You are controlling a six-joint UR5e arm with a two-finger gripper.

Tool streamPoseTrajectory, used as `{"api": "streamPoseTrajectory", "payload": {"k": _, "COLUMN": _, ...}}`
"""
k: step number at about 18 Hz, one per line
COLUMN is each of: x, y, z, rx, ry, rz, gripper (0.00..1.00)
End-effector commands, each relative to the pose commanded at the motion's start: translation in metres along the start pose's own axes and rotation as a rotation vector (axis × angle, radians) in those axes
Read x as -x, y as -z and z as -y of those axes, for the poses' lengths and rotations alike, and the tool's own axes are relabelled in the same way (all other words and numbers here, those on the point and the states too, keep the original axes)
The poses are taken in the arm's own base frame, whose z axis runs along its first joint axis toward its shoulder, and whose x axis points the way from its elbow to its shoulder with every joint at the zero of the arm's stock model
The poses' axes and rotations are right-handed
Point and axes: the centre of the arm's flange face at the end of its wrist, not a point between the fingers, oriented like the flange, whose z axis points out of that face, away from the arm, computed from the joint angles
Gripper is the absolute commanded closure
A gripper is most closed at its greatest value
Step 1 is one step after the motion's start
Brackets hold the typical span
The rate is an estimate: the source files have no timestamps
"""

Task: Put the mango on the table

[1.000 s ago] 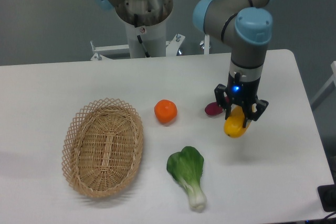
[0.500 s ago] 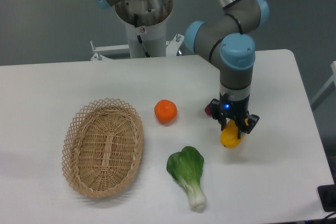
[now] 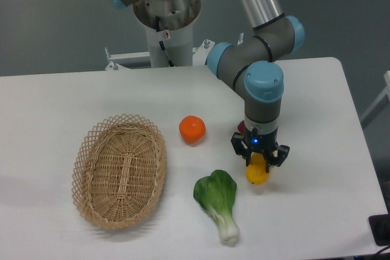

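Observation:
The mango [image 3: 257, 173] is a small yellow oval fruit, held between the black fingers of my gripper [image 3: 259, 164]. The gripper points straight down and is shut on it, low over the white table [image 3: 317, 150], just right of the green vegetable. I cannot tell whether the mango touches the table. The dark purple-red item [image 3: 241, 127] is mostly hidden behind the gripper.
A round orange [image 3: 192, 129] lies left of the gripper. A green leafy vegetable [image 3: 218, 200] lies just left of and below the mango. A woven wicker basket [image 3: 119, 170] stands at the left. The arm's base column [image 3: 164, 22] rises at the back.
The gripper has carried the mango left and toward the table's front, lowering it, from beside the purple-red item to next to the green vegetable.

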Motion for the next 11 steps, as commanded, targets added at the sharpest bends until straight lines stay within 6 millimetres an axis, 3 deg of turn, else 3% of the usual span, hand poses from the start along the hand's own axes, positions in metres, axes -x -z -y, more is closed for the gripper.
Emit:
{"api": "streamPoseTrajectory", "payload": {"k": 3, "x": -0.002, "y": -0.002, "z": 0.0, "rx": 0.003, "ry": 0.0, "rz": -0.005, "gripper": 0.54}}
{"api": "streamPoseTrajectory", "payload": {"k": 8, "x": 0.002, "y": 0.002, "z": 0.002, "rx": -0.004, "ry": -0.008, "rz": 0.005, "gripper": 0.05}}
{"api": "streamPoseTrajectory", "payload": {"k": 11, "x": 0.006, "y": 0.009, "z": 0.005, "rx": -0.013, "ry": -0.006, "rz": 0.019, "gripper": 0.0}}
